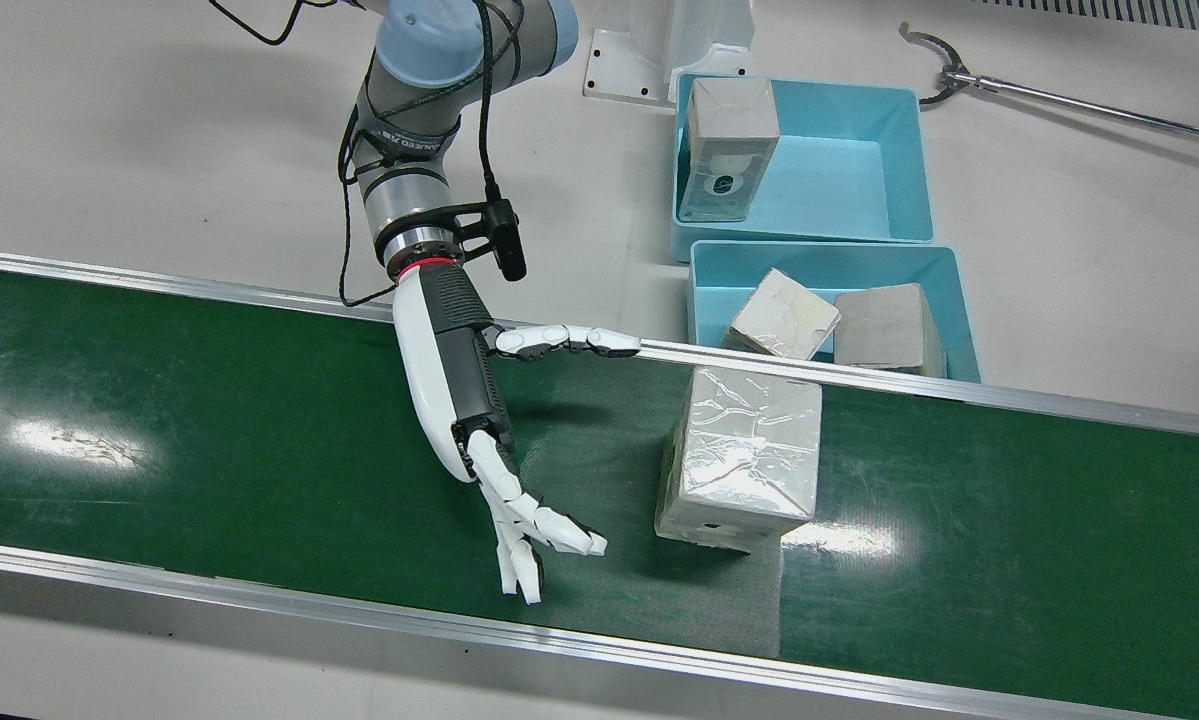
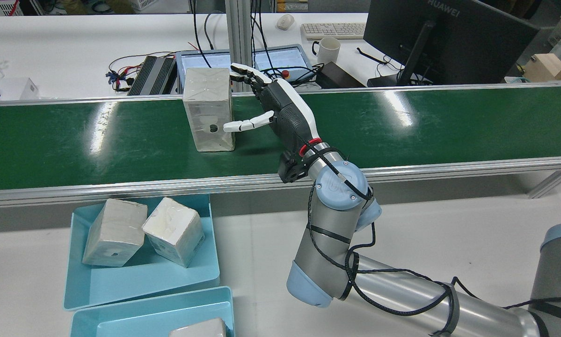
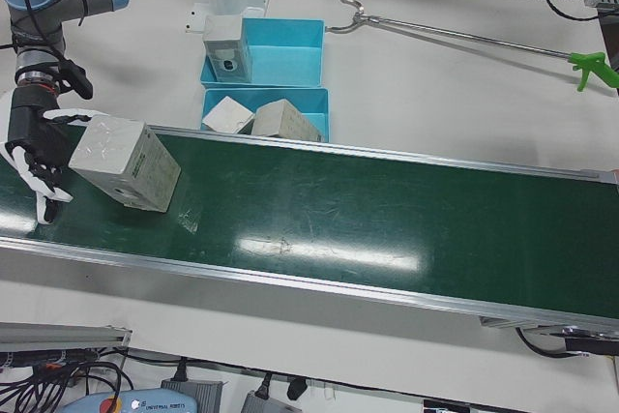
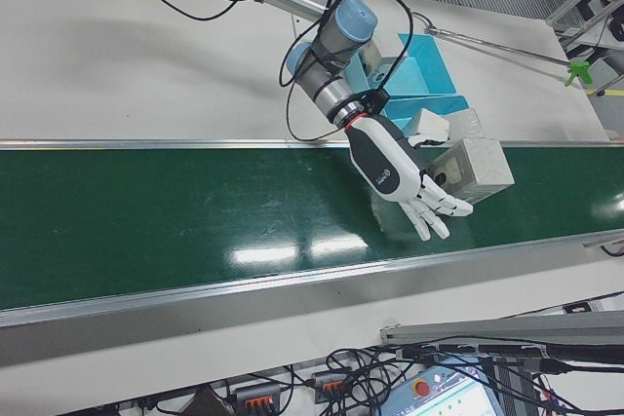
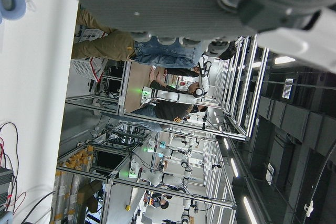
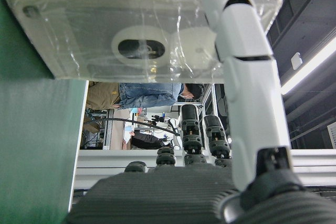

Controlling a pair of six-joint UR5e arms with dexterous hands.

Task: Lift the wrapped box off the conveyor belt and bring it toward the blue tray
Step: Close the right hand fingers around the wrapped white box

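Front view: the wrapped box (image 1: 741,457) stands upright on the green conveyor belt (image 1: 209,440), near its far rail. The right hand (image 1: 484,420) hangs over the belt beside the box and apart from it, fingers (image 1: 549,525) spread wide and holding nothing. Beyond the far rail, on the white counter (image 1: 159,150), sit two blue trays. The nearer blue tray (image 1: 944,290) holds two wrapped boxes, tilted against each other; the farther tray (image 1: 839,165) holds one. A long reacher tool (image 1: 1059,98) lies on the counter with its claw right beside the farther tray.

Rear view: the right hand (image 2: 280,110) reaches across the belt with the box (image 2: 209,108) just beside it. One finger points at the box's side, its tip about touching; the others extend past the box's upper far corner.

Left-front view: the box (image 3: 124,163) shows at the belt's end, the right hand (image 3: 37,147) just behind it, fingers splayed.

Right-front view: the open right hand (image 4: 405,177) overlaps the box (image 4: 472,169).

Left hand view: only the underside of the left hand (image 5: 173,3) shows, pointing at the room; I cannot tell how its fingers stand.

Right hand view: the box (image 6: 131,22) fills the upper frame, one white finger (image 6: 247,72) crossing in front of it.
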